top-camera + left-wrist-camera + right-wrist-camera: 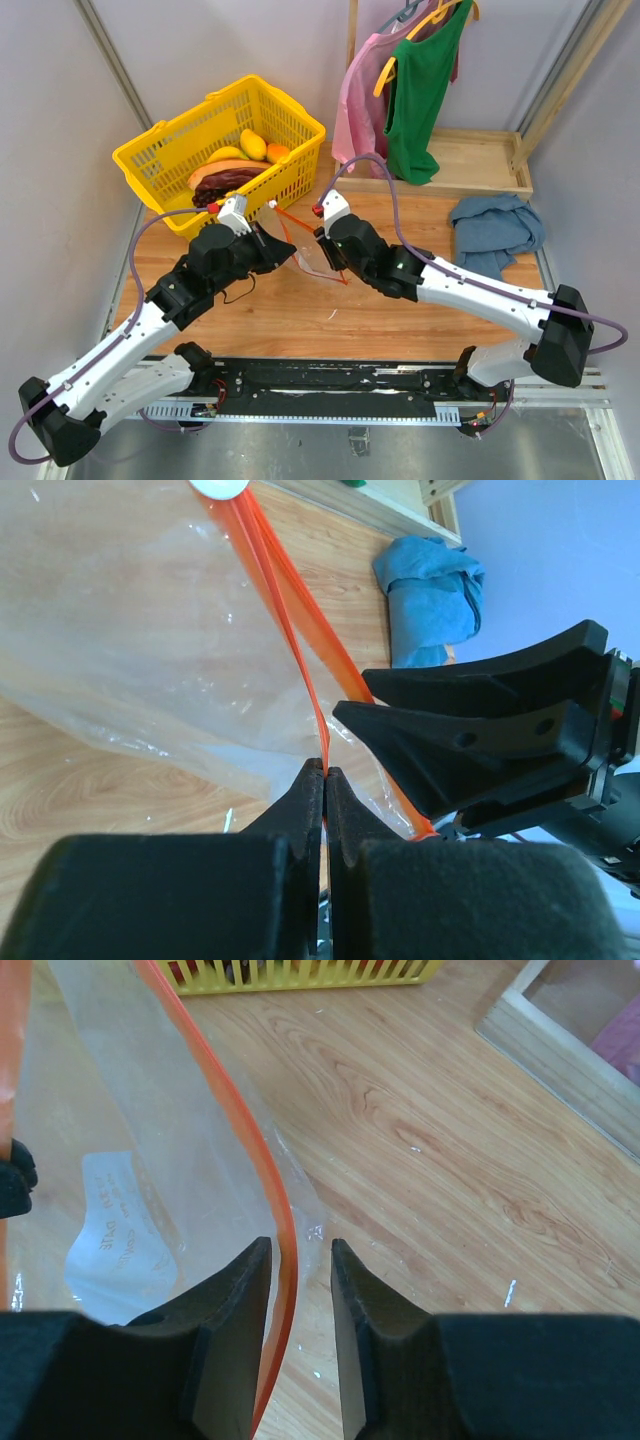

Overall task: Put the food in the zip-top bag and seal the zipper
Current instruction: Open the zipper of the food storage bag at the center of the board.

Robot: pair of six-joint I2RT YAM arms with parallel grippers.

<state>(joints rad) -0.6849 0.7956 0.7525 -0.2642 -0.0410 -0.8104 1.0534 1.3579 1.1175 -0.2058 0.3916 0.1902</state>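
Note:
The clear zip-top bag (308,256) is held up above the table between my two grippers. Its red-orange zipper (285,610) runs along the mouth edge. My left gripper (325,770) is shut on the zipper strip. My right gripper (300,1245) is open, with the other side of the zipper (235,1130) passing between its jaws, close to the left finger. The bag's white label (115,1230) shows through the plastic. The food lies in the yellow basket (150,160): the purple grape bunch (225,186), the long orange-brown piece (225,170) and a yellow piece (253,143). I cannot make out the red chili.
A crumpled blue cloth (495,225) lies on the table's right side. A shallow wooden tray (480,160) stands at the back, with pink and green clothes (420,80) hanging over it. The basket stands at the back left, just behind the left gripper (283,250).

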